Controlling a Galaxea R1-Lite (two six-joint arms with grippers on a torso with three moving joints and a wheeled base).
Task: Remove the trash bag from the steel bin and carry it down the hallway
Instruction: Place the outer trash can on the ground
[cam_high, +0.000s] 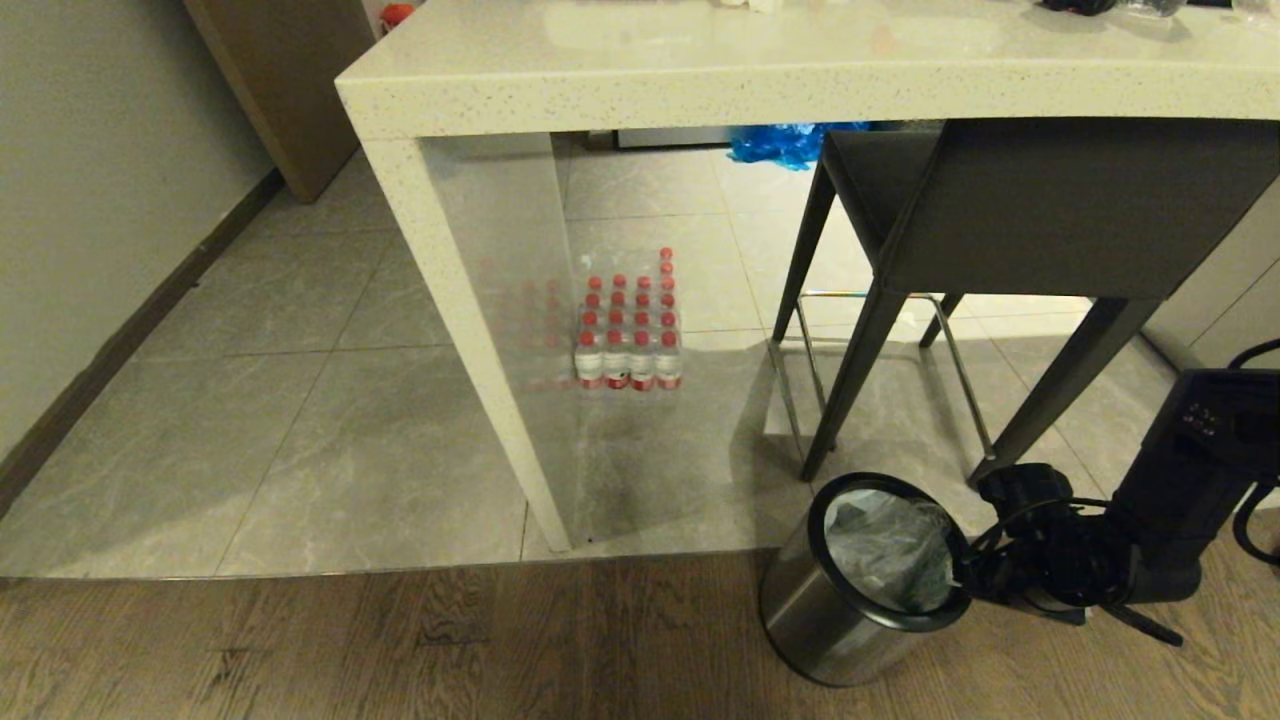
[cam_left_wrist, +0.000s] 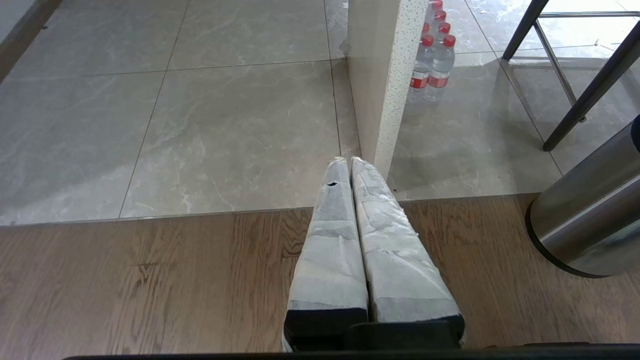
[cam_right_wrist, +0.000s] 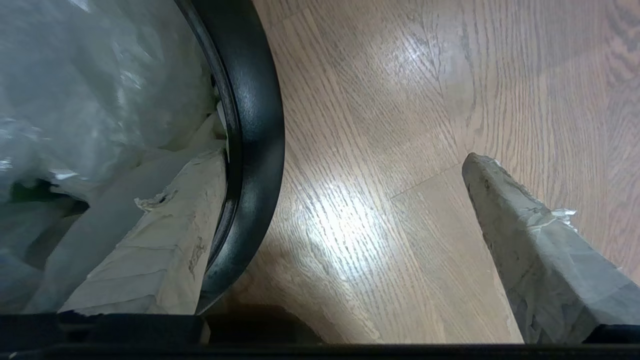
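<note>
Right gripper (cam_right_wrist: 345, 165) is spread wide for me, one taped finger (cam_right_wrist: 165, 240) inside the glossy black rim of the round brushed-steel bin (cam_high: 850, 610), the other outside. My thin, crumpled, translucent whitish trash bag (cam_high: 885, 550) sits in the bin on wood flooring, near the stool.

I see the steel bin (cam_high: 850, 600) upright on wood flooring beside the tile edge — brushed sides, glossy black rim ring — with the translucent whitish trash bag (cam_high: 885, 550) crumpled inside.
</note>
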